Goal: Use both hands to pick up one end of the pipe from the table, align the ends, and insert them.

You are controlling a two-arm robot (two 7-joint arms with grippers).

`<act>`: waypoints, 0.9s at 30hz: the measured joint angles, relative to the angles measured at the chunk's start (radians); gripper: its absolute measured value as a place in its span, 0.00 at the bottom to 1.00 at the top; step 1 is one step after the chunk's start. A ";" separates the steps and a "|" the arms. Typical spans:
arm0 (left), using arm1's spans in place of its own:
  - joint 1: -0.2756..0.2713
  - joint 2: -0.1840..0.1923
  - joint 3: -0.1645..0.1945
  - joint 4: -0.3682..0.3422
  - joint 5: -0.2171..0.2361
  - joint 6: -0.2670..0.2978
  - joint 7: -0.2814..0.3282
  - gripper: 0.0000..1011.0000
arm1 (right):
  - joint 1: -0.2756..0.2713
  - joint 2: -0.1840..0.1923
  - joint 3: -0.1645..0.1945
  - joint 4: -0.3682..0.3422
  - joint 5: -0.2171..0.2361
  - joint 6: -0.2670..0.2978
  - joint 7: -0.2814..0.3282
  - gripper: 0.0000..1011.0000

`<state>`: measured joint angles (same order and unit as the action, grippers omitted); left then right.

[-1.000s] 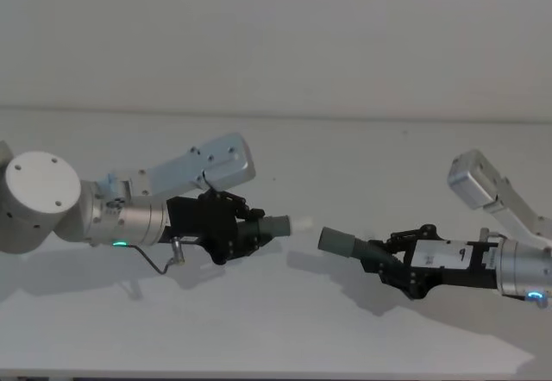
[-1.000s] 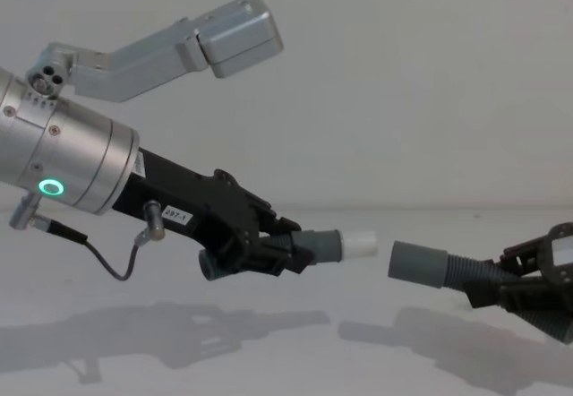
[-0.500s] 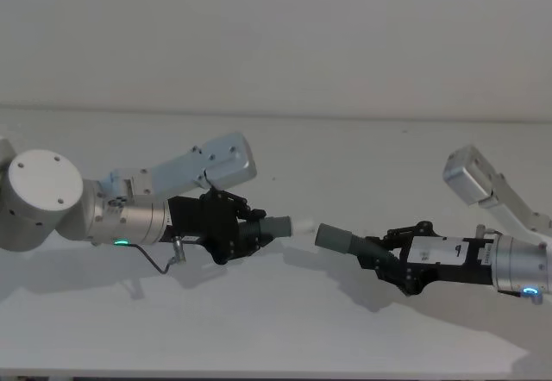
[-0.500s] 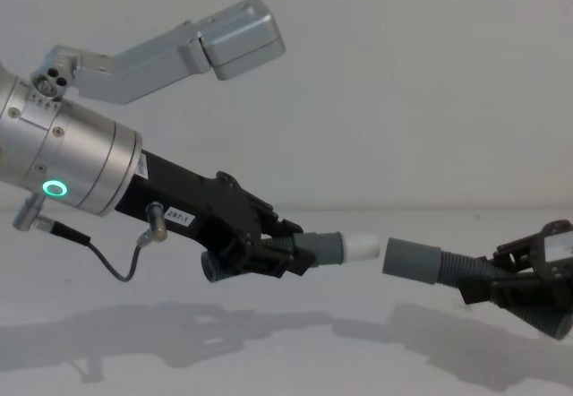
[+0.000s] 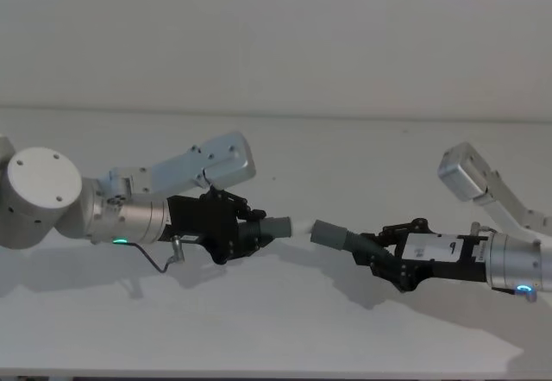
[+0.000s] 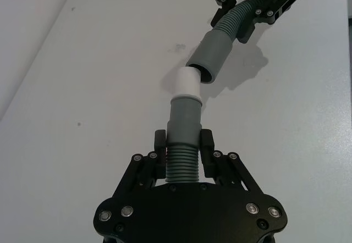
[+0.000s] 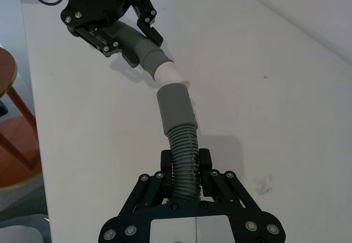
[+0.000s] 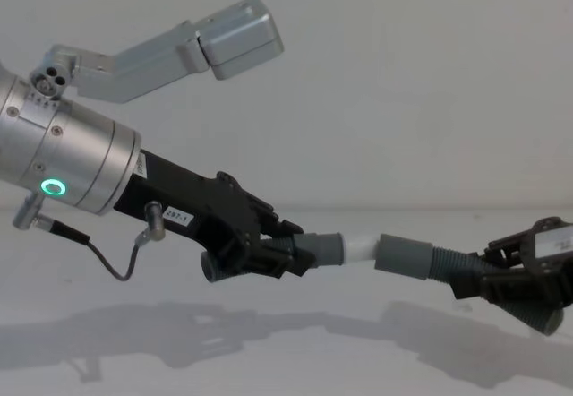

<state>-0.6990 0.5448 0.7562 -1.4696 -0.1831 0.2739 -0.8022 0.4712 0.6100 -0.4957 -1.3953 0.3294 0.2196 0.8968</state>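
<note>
Two pipe pieces mid-frame | left gripper (image 5: 250, 230) clamps white-tipped piece (image 5: 280, 225) | right gripper (image 5: 373, 252) clamps sleeve piece (image 5: 332, 236) | tip at sleeve mouth

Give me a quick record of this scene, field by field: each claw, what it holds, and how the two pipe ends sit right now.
left claw: shut on the pipe piece with the white tip, held above the table
right claw: shut on the pipe piece with the wider sleeve
ends: tip at the sleeve's mouth, meeting at a slight angle
insertion: barely started, most of the tip showing
</note>
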 joint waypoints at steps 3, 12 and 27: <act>-0.002 0.001 0.002 0.002 -0.002 -0.002 -0.002 0.35 | 0.001 0.000 -0.002 -0.002 0.002 -0.001 -0.002 0.28; -0.015 0.002 0.013 0.015 -0.010 -0.016 -0.017 0.35 | 0.004 0.000 -0.007 -0.006 0.009 -0.003 -0.007 0.28; -0.033 0.002 0.028 0.033 -0.026 -0.046 -0.041 0.35 | 0.021 -0.006 -0.022 0.011 0.020 -0.010 -0.007 0.28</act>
<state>-0.7317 0.5473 0.7844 -1.4369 -0.2090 0.2280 -0.8436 0.4926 0.6036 -0.5174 -1.3842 0.3494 0.2099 0.8903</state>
